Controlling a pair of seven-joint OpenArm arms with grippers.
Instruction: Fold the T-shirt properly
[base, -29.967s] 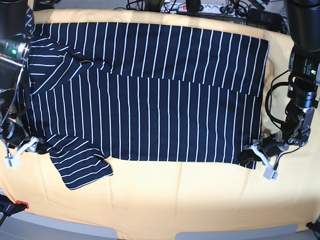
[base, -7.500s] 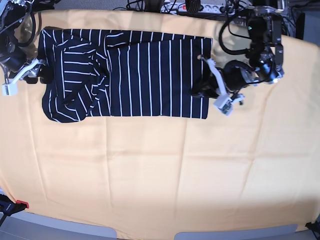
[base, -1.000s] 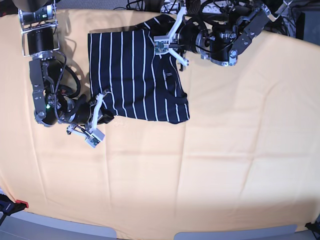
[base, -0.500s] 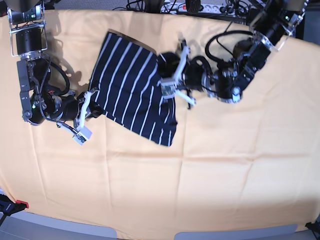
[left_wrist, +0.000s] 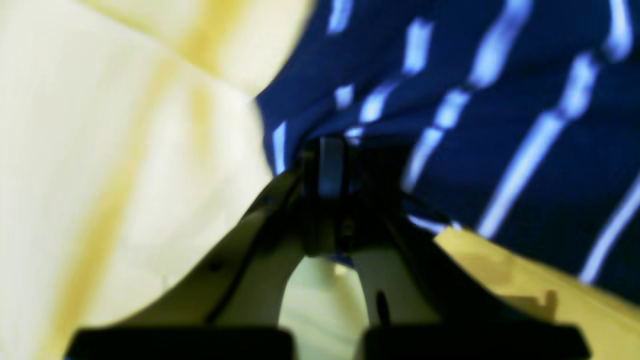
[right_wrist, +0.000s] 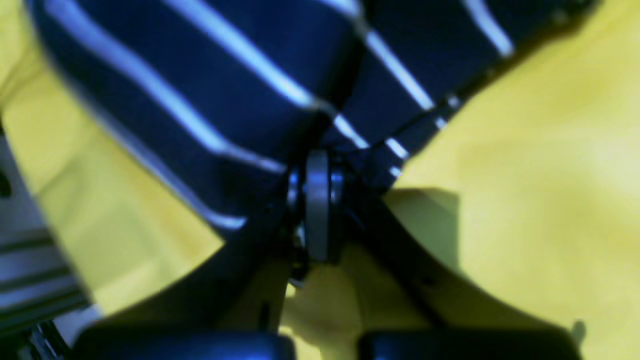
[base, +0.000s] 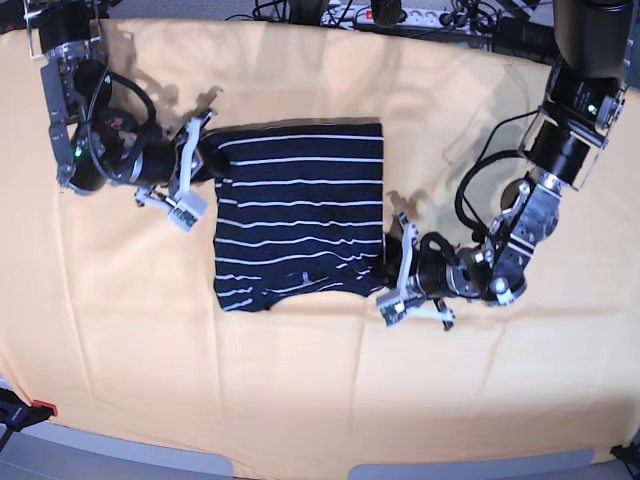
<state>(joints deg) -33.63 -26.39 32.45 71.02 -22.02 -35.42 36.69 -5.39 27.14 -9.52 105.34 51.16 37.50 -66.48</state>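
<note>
T-shirt (base: 300, 210) between two claws

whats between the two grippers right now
In the base view, only the folded T-shirt spans from right gripper to left gripper; both pinch it.

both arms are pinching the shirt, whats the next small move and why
Probably lower the T-shirt onto the cloth, then open both grippers and lift straight off. The T-shirt is still held up folded above the yellow cloth, with the left gripper shut on its near corner and the right gripper shut on the opposite far corner. Further pulling would likely skew the fold.
</note>
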